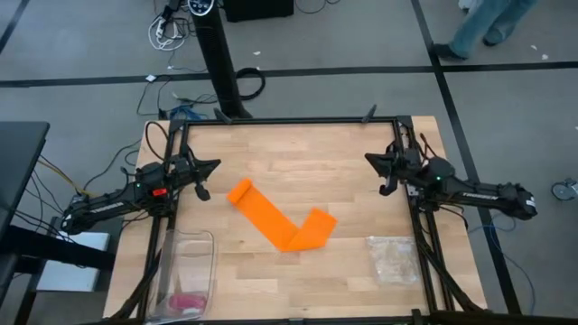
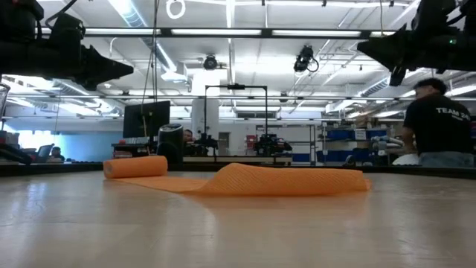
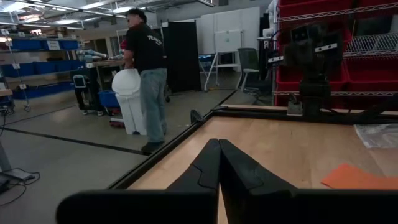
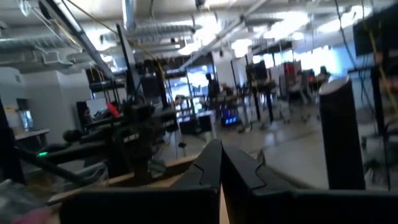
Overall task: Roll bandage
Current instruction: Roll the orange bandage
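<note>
Holding my left jaws [image 1: 213,165] closed and empty, I hung raised over the counter's [image 1: 298,149] left side. My right jaws [image 1: 370,160] were likewise closed on nothing, raised over the right side. Item: bandage [image 1: 280,222], orange, lay mid-counter, between both arms and touched by neither; one end wound into a small roll [image 2: 135,167], the rest flat with a fold. Item: clear bag [image 1: 393,259], near corner, right. Item: clear bin [image 1: 185,275], near corner, left, pink bundle [image 1: 187,301] inside.

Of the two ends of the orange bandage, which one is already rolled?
The end of the bandage nearer the left gripper: it forms a small roll. The other end lies flat, folded back.
</note>
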Robot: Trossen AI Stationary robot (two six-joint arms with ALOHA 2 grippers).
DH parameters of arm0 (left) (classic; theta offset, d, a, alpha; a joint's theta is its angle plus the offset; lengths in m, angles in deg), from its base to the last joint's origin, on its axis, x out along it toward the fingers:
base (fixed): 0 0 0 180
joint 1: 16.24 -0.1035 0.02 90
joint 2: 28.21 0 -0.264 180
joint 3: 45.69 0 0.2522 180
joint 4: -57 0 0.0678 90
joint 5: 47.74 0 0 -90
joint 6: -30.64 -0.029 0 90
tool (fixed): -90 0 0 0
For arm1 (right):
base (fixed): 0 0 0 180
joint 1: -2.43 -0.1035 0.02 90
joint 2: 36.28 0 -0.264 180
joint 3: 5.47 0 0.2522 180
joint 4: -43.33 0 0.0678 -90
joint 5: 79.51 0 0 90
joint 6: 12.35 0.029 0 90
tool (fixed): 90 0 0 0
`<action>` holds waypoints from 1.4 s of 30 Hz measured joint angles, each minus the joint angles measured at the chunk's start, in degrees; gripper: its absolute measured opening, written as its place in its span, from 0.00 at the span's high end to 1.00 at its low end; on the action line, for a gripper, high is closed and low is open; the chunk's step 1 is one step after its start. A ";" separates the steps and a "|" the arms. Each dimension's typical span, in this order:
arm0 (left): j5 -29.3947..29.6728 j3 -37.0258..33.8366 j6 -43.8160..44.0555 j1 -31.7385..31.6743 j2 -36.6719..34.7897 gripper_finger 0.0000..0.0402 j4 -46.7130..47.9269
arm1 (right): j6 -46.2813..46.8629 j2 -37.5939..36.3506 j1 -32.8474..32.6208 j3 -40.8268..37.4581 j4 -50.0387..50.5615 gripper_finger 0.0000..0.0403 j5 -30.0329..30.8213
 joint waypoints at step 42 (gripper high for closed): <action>0.02 0.00 0.00 0.00 -0.02 0.97 0.00 | 0.97 25.06 -0.13 0.00 -12.38 0.92 -1.68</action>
